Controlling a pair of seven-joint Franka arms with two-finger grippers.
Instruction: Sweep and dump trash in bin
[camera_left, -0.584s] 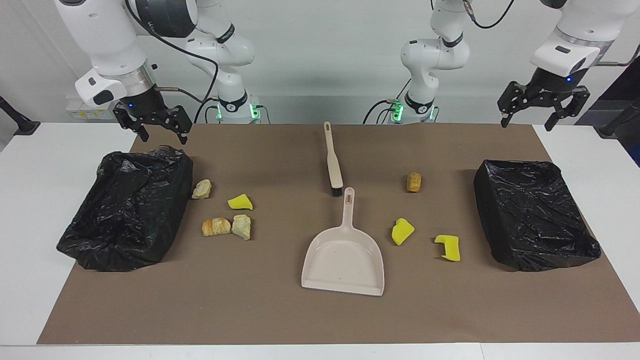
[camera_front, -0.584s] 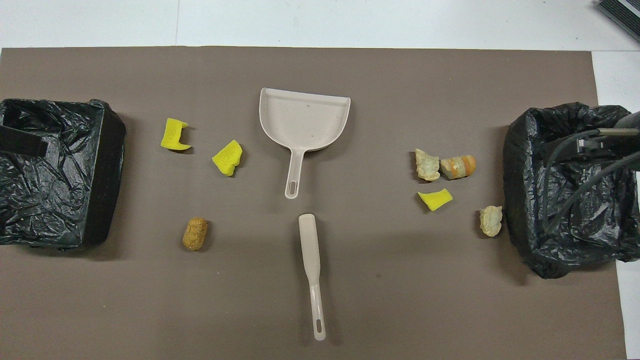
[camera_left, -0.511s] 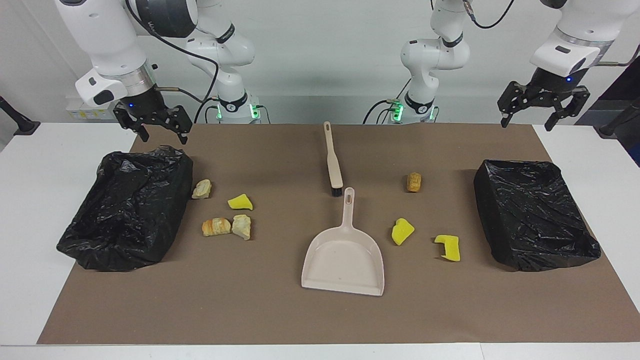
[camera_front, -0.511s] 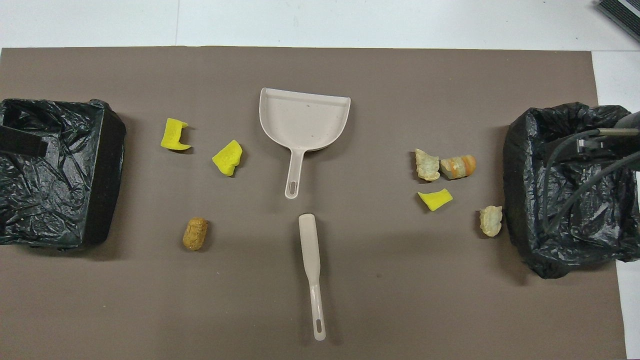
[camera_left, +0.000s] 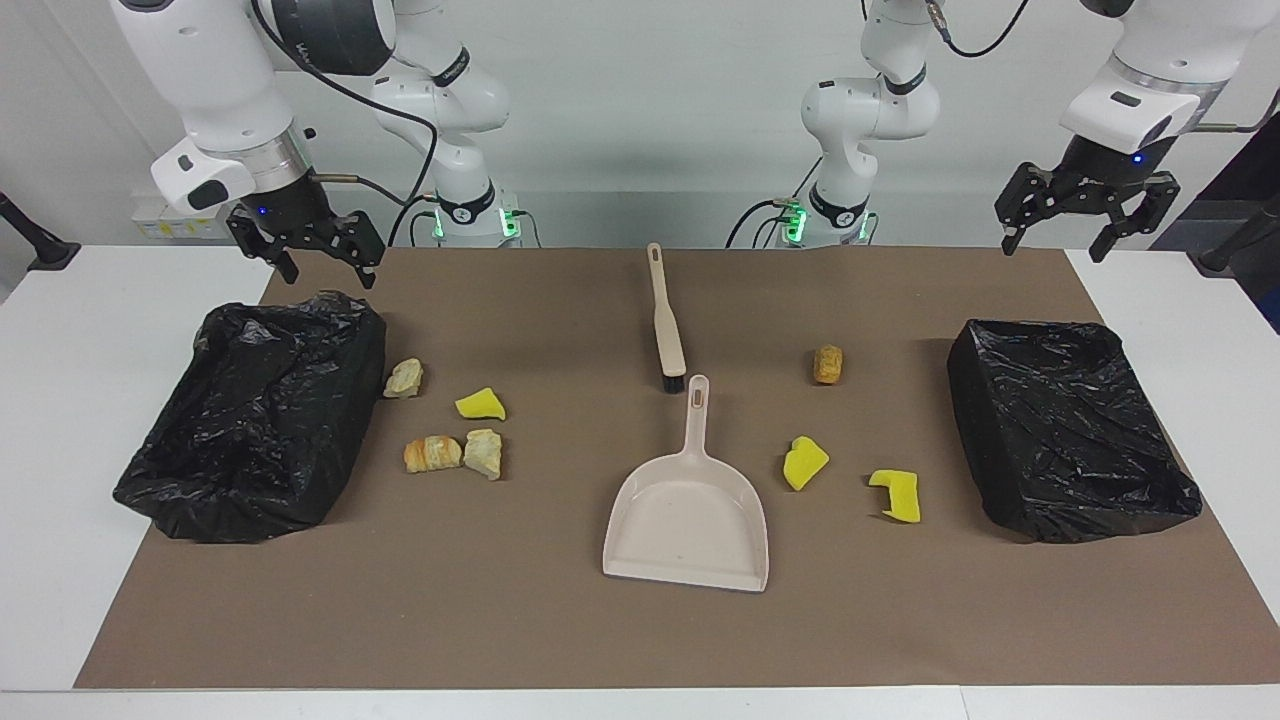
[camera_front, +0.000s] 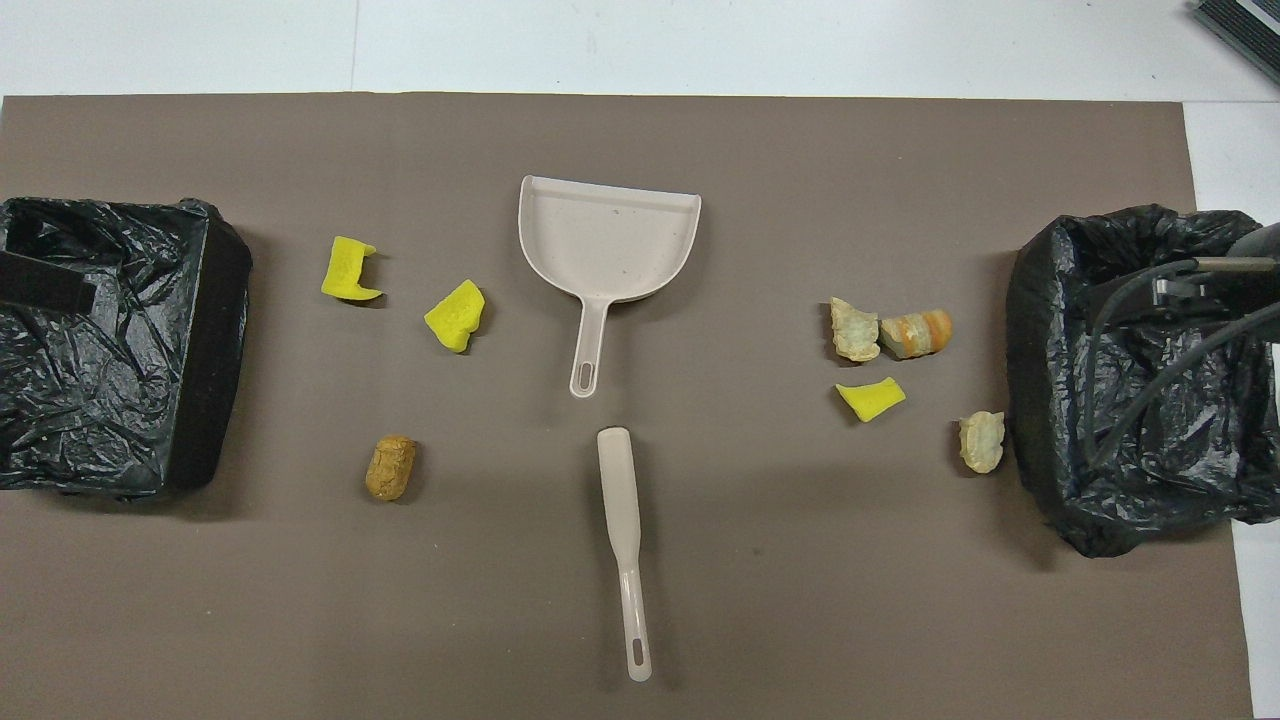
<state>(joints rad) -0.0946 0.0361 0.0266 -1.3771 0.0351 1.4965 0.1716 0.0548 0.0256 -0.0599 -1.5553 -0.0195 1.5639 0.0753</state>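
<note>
Several trash scraps lie on the brown mat. Toward the right arm's end are two tan lumps (camera_left: 404, 378) (camera_left: 484, 453), a bread-like lump (camera_left: 432, 454) and a yellow sponge chunk (camera_left: 480, 404). Toward the left arm's end are a brown lump (camera_left: 827, 364) and two yellow chunks (camera_left: 804, 462) (camera_left: 897, 495). The beige dustpan (camera_left: 688, 510) lies mid-table, with the beige brush (camera_left: 666, 320) nearer to the robots. My right gripper (camera_left: 330, 272) hangs open over the near edge of one bin. My left gripper (camera_left: 1053, 248) hangs open over the other bin. Both are empty.
Two bins lined with black bags stand at the mat's ends, one at the right arm's end (camera_left: 340, 400) and one at the left arm's end (camera_left: 975, 400). White table surrounds the mat (camera_front: 640, 620).
Neither gripper has moved. Nothing on the table has moved.
</note>
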